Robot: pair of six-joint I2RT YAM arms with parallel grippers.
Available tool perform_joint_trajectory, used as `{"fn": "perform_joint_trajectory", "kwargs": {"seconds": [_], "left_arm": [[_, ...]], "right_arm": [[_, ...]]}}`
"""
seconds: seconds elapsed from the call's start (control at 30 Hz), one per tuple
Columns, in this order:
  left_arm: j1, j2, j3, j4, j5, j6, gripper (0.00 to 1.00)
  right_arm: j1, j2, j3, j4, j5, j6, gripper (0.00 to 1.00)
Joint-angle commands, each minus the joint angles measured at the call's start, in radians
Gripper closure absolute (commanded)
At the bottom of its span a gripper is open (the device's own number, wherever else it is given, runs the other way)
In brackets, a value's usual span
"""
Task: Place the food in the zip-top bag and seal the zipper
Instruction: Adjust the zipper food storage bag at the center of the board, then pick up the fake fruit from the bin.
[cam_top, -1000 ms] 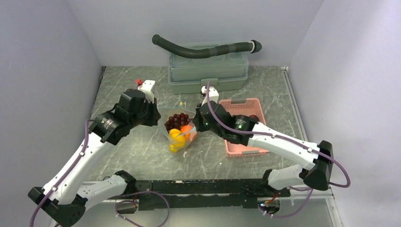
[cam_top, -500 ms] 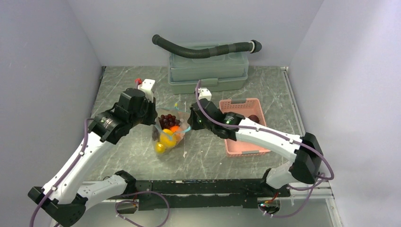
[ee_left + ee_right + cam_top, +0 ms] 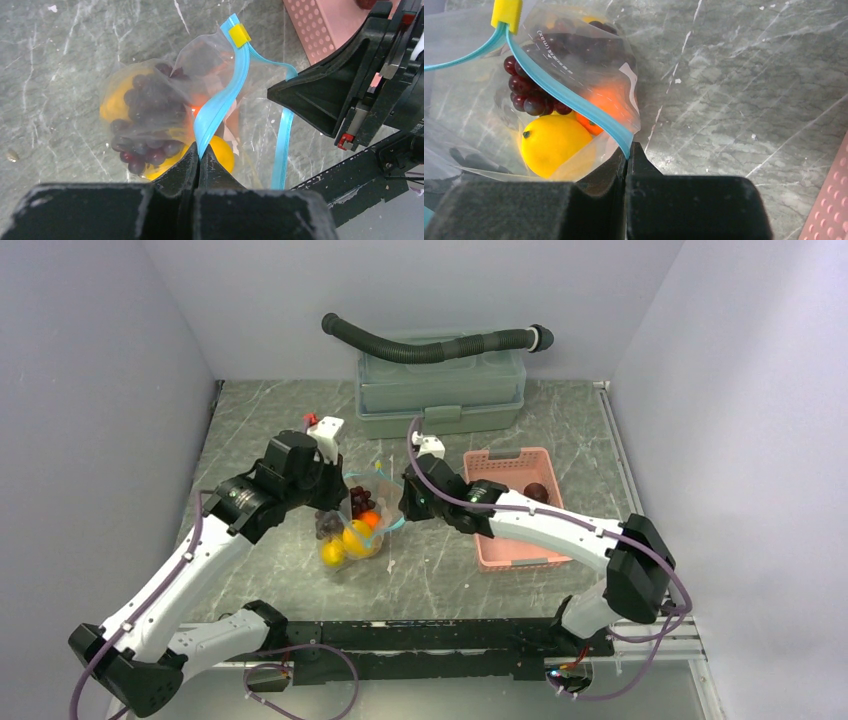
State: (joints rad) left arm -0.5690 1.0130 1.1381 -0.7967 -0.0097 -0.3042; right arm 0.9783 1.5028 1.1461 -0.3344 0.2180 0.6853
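Observation:
The clear zip-top bag (image 3: 352, 530) hangs between both arms, just above the table. Inside it lie the food pieces: dark grapes (image 3: 145, 125), an orange ball (image 3: 599, 112) and yellow lemons (image 3: 551, 145). The teal zipper (image 3: 220, 100) has a yellow slider (image 3: 239, 35) at one end, and its two strips stand apart, so the mouth gapes. My left gripper (image 3: 200, 152) is shut on one strip. My right gripper (image 3: 628, 152) is shut on the other strip (image 3: 569, 95). In the top view, the left gripper (image 3: 337, 492) and the right gripper (image 3: 400, 510) flank the bag.
A pink slotted basket (image 3: 520, 540) sits right of the bag with a dark round piece (image 3: 537, 490) inside. A green lidded box (image 3: 440, 390) with a black corrugated hose (image 3: 430, 345) on top stands at the back. Grey walls close in both sides.
Both grippers have lowered the bag, and the food inside shifted to the left. The right arm has stretched further left; both grips held.

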Motion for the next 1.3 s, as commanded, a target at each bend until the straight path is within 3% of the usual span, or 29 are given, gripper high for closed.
{"fn": "perform_joint_trajectory", "kwargs": {"seconds": [0.0,0.43,0.8,1.27], "left_arm": [[-0.002,-0.008,-0.027,0.075,0.061,0.019,1.00],[-0.002,-0.048,-0.074,0.078,0.055,0.026,1.00],[-0.002,-0.072,-0.086,0.060,0.026,0.040,1.00],[-0.001,-0.090,-0.092,0.057,0.015,0.043,1.00]], "right_arm": [[-0.006,-0.072,-0.022,0.034,0.019,0.011,0.96],[-0.005,-0.213,0.003,-0.059,0.090,-0.034,0.52],[-0.023,-0.270,0.065,-0.263,0.293,-0.099,0.43],[-0.204,-0.231,0.033,-0.437,0.423,-0.156,0.36]]}}
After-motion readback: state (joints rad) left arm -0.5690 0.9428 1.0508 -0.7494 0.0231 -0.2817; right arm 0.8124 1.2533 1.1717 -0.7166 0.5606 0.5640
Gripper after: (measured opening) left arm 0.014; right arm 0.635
